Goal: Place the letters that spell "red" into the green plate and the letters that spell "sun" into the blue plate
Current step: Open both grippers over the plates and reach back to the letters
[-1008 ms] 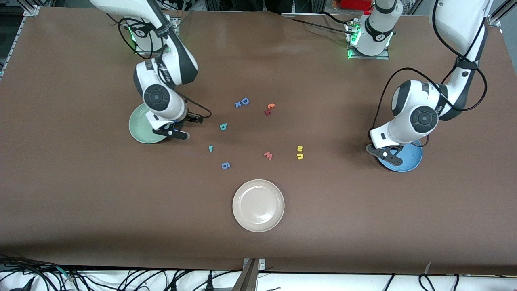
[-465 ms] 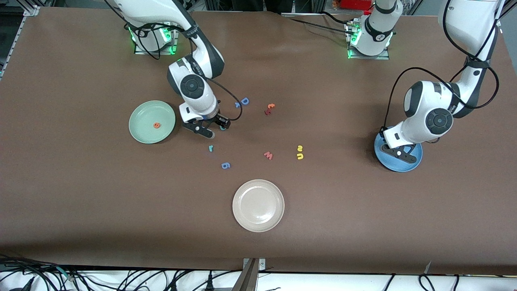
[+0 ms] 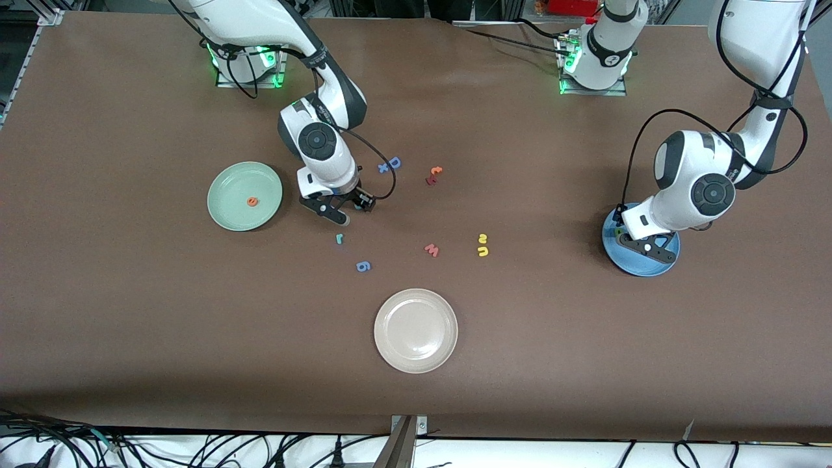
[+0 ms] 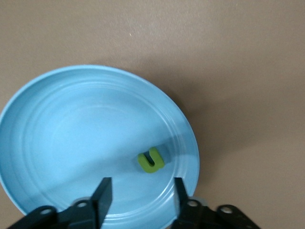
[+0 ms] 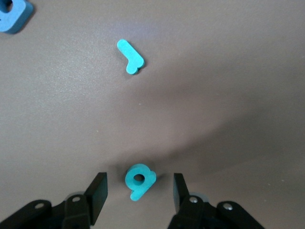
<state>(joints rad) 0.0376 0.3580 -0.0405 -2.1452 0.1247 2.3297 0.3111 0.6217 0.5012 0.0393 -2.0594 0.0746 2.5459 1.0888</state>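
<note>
The blue plate [image 3: 652, 267] lies at the left arm's end of the table. A green "n" [image 4: 151, 160] rests in the blue plate [image 4: 71, 129]. My left gripper [image 4: 140, 195] hangs open just above it, at the blue plate in the front view [image 3: 640, 244]. The green plate [image 3: 227, 192] holds an orange "e" [image 3: 251, 202]. My right gripper [image 5: 138, 191] is open, one finger on each side of the teal "d" [image 5: 139, 180] on the table, not touching it. A teal "r" [image 5: 130, 57] lies loose nearby [image 3: 339, 238]. A yellow "u" [image 3: 482, 251] and a second yellow letter [image 3: 483, 238] sit mid-table.
A cream-white plate [image 3: 416, 330] lies nearest the front camera. Loose letters are scattered mid-table: a red "w" [image 3: 432, 249], a blue "g" [image 3: 363, 266], a blue "D" [image 3: 394, 162] and an orange "t" [image 3: 435, 171].
My right arm swung from the green plate to the teal "d", leaving the orange "e" in that plate. My left gripper opened over the blue plate and released the green "n".
</note>
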